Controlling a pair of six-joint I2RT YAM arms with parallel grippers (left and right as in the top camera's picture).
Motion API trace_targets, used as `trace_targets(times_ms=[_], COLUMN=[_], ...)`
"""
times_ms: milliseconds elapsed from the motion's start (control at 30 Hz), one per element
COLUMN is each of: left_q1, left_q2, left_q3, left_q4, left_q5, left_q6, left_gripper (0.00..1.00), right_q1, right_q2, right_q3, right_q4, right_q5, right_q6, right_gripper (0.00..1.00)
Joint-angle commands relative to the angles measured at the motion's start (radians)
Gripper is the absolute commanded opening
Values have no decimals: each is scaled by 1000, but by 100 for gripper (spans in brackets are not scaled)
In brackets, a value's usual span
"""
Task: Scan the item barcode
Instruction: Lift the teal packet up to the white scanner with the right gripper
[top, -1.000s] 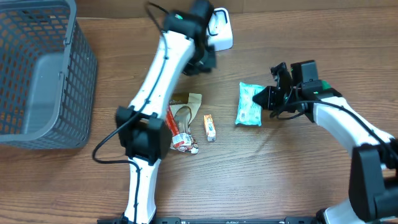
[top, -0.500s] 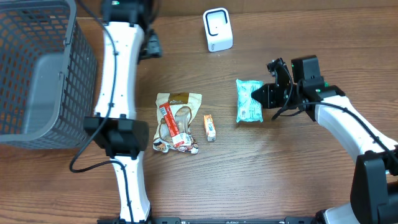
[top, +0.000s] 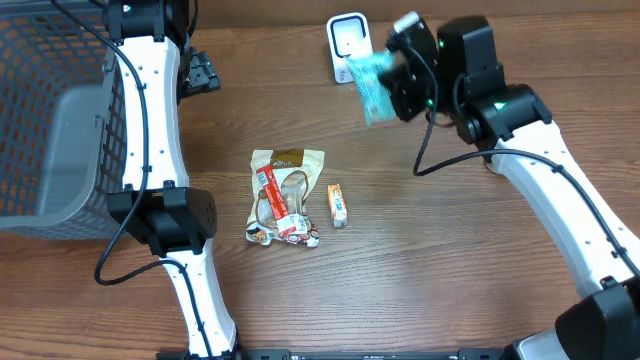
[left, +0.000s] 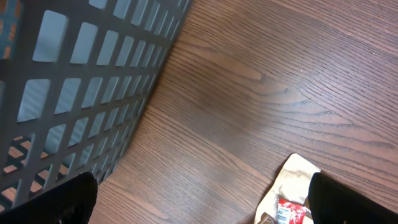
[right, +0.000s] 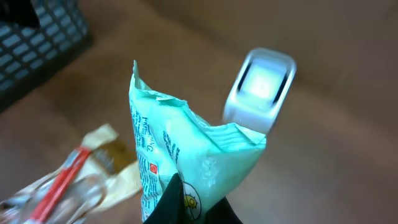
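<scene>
The teal packet (top: 371, 86) hangs above the worktop (top: 450, 280), just in front of the white scanner (top: 349, 47). The right hand (right: 186, 208) is clamped on one end of it. The step looks like presenting the barcode, and the next move calls for turning the printed face squarely to the scanner window. The left hand (top: 203, 73) hovers wide open and empty beside the grey basket (top: 60, 120), well apart from the packet.

1 basket (top: 40, 70), 1 scanner (top: 347, 45), 1 teal pkt (top: 373, 88), 2 other pkts (top: 285, 190) (top: 337, 204)
</scene>
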Motion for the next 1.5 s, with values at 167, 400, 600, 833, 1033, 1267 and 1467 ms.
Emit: trace_targets(times_ms=[167, 400, 600, 833, 1033, 1267, 1467], left_q1=[3, 2, 2, 1, 1, 1, 1], left_q2=[-19, -19, -19, -19, -19, -19, -19], left_q3=[6, 6, 6, 6, 6, 6, 6], left_q4=[-2, -2, -2, -2, -2, -2, -2], left_q5=[-13, -13, -13, -13, -13, -13, -13], left_q6=[0, 0, 0, 0, 0, 0, 0], left_gripper=[100, 100, 100, 100, 100, 100, 100], right_q1=[79, 93, 93, 93, 93, 93, 93], right_q2=[-21, 68, 245, 436, 556, 665, 719], right_q3=[68, 94, 266, 332, 332, 332, 332], right_q4=[289, 500, 508, 686, 801, 898, 948], right_q5=[390, 444, 457, 492, 496, 566, 582], right_q6=[-339, -377, -396, -395, -395, -395, -395], right_gripper=[3, 3, 3, 3, 3, 3, 3])
